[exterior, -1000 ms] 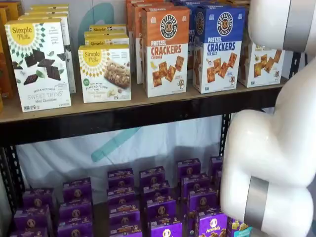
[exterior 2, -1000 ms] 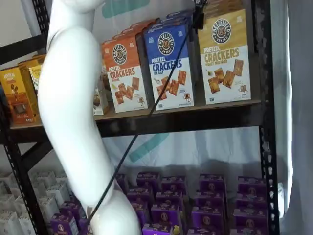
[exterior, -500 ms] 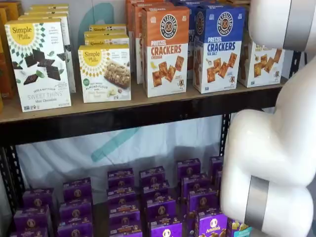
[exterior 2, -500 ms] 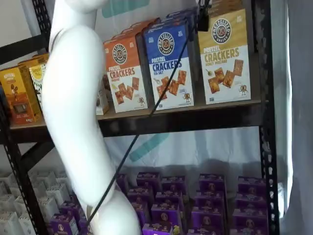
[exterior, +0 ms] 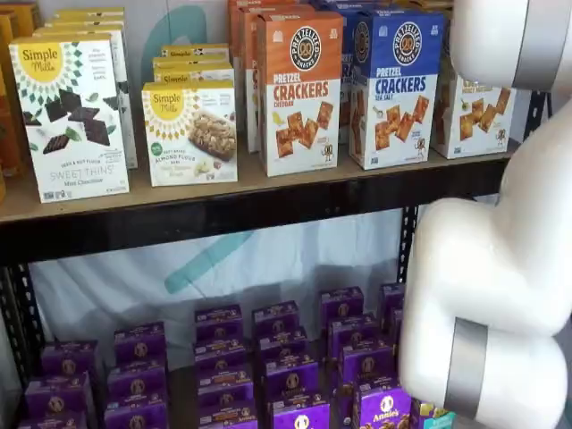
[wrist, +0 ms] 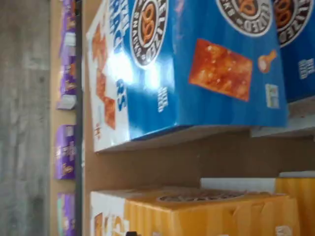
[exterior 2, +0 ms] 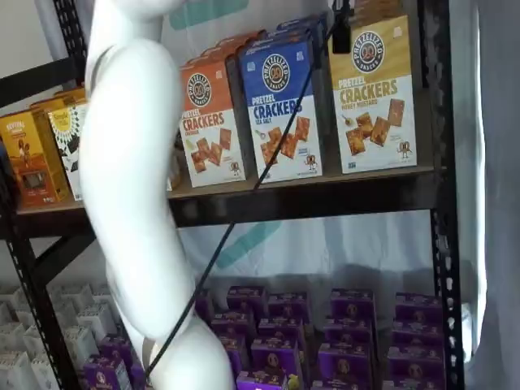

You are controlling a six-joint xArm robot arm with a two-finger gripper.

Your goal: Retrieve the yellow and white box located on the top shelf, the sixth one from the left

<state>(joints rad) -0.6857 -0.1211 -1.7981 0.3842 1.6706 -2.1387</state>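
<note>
The yellow and white box [exterior 2: 374, 93] stands at the right end of the top shelf [exterior 2: 309, 199], next to the blue-topped cracker box [exterior 2: 283, 106]. In a shelf view the white arm hides its upper part [exterior: 474, 114]. In the wrist view its yellow top [wrist: 197, 211] lies close below the camera, beside the blue box [wrist: 197, 64]. Of my gripper [exterior 2: 341, 31] only a black finger shows, hanging from the view's top edge with a cable, at the yellow box's upper left corner. No gap or grip can be seen.
An orange-topped cracker box [exterior 2: 210, 120] and white Simple Mills boxes [exterior: 70, 116] stand further left. Purple boxes [exterior: 268, 357] fill the lower level. The black upright [exterior 2: 439, 203] stands just right of the yellow box. The white arm [exterior 2: 130, 203] crosses the shelves.
The arm has shifted a little to the right, and the black finger with its cable has moved right towards the yellow box's top corner. The boxes have not moved.
</note>
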